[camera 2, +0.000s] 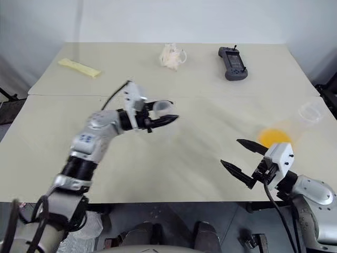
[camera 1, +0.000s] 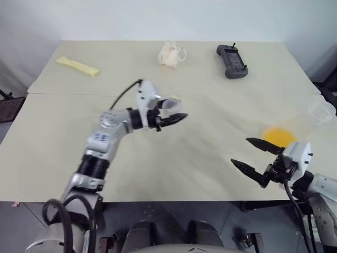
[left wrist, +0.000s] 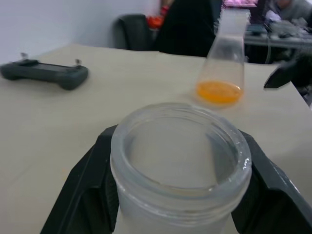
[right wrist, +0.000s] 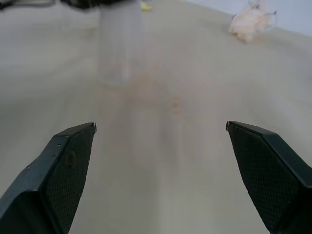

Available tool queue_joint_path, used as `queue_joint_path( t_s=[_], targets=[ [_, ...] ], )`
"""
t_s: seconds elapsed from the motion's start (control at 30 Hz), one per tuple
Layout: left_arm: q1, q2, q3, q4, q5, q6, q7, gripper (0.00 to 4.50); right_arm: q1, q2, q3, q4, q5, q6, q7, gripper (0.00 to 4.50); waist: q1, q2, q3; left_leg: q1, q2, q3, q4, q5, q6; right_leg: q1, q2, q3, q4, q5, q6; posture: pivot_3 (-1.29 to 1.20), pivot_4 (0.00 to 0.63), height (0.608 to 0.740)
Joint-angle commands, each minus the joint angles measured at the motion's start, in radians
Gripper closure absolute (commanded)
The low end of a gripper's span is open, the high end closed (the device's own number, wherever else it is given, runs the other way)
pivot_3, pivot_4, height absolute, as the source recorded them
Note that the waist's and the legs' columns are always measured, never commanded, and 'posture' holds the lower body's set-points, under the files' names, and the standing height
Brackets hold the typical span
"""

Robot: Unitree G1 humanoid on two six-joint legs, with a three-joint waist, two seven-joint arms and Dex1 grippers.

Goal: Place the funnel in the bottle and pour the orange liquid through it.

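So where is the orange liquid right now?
In the left eye view, the orange liquid sits in a clear conical flask on the table's right side, just beyond the open right gripper.

Left claw (camera 1: 176,117) grips a clear bottle (camera 1: 169,107).

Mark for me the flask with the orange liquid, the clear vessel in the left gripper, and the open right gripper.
flask (left wrist: 222,53): left wrist view, clear sloping wall above the orange liquid.
clear vessel (left wrist: 180,161): left wrist view, inside its round open mouth.
right gripper (camera 1: 251,154): left eye view, midway between its spread fingertips.
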Motion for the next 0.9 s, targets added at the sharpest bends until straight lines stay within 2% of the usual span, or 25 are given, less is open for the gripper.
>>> queue_joint_path(
  t_s=[0.03,0.23,0.27,0.57,0.7,0.8,0.9],
  targets=[
    [-0.022,-0.012,0.029,0.046,0.034,-0.094,-0.024,2.11,0.006,0.018,-0.007,-0.077,0.024,-0.003,-0.048,0.0,-0.003,0.0,0.0,0.0,0.0,0.0,0.0,0.0,0.0,0.0,0.0,0.0,0.0,0.0,0.0,0.0,0.15,0.74],
    [0.003,-0.009,0.075,0.007,-0.001,-0.082,-0.077,0.14,0.001,0.028,0.01,-0.093,0.024,0.002,-0.082,0.0,0.007,0.0,0.0,0.0,0.0,-0.001,0.002,0.001,0.001,0.001,-0.001,0.0,0.001,0.0,0.0,0.0,0.15,0.74],
    [0.009,-0.001,0.088,-0.007,-0.008,-0.081,-0.086,0.05,-0.007,0.027,0.017,-0.091,0.025,0.002,-0.083,0.0,0.008,0.0,0.0,0.0,0.0,-0.001,0.002,0.001,0.002,0.001,-0.002,0.0,0.001,0.0,0.0,0.0,0.15,0.74],
    [0.09,0.128,0.217,-0.175,-0.055,-0.085,-0.148,0.05,-0.136,0.017,0.082,-0.049,0.053,0.034,-0.064,0.0,0.003,0.0,0.0,0.0,0.0,-0.003,0.002,0.001,0.002,0.001,-0.002,-0.001,0.003,0.0,0.0,0.0,0.15,0.74],
    [0.23,0.223,0.39,-0.306,-0.083,-0.064,-0.04,0.05,-0.231,0.006,0.142,-0.015,0.081,0.1,-0.036,0.0,-0.012,0.0,0.0,0.0,0.0,-0.004,0.002,0.001,0.002,0.001,-0.002,-0.001,0.003,0.0,0.0,0.0,0.15,0.74],
    [0.381,0.239,0.53,-0.396,-0.078,-0.083,0.073,0.05,-0.303,0.007,0.182,0.014,0.086,0.128,-0.01,0.0,-0.024,0.0,0.0,0.0,0.002,-0.005,0.001,0.001,0.002,0.001,-0.003,-0.002,0.004,0.0,0.0,0.0,0.15,0.74],
    [0.525,0.226,0.652,-0.493,-0.128,-0.01,0.189,0.05,-0.361,0.001,0.22,0.046,0.073,0.129,0.03,0.0,-0.021,0.0,0.0,0.0,0.004,-0.005,0.001,0.001,0.002,0.001,-0.004,-0.002,0.004,0.0,0.0,0.0,0.15,0.74]
  ],
)
